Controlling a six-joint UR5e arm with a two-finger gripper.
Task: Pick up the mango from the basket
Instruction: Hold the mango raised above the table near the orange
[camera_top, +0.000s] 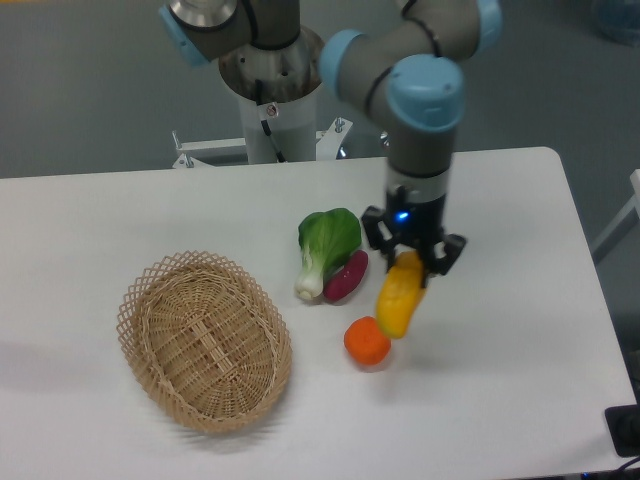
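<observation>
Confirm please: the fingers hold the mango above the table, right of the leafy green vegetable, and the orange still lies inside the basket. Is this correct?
Not quite. In the camera view the orange lies on the table, outside the basket, which holds nothing. The rest stands: the gripper holds the mango in its fingers, right of the leafy green vegetable.

the tool (412, 257) grips the mango (398, 295) above the desk (500, 330), beside the orange (366, 341), well apart from the basket (203, 340).
</observation>
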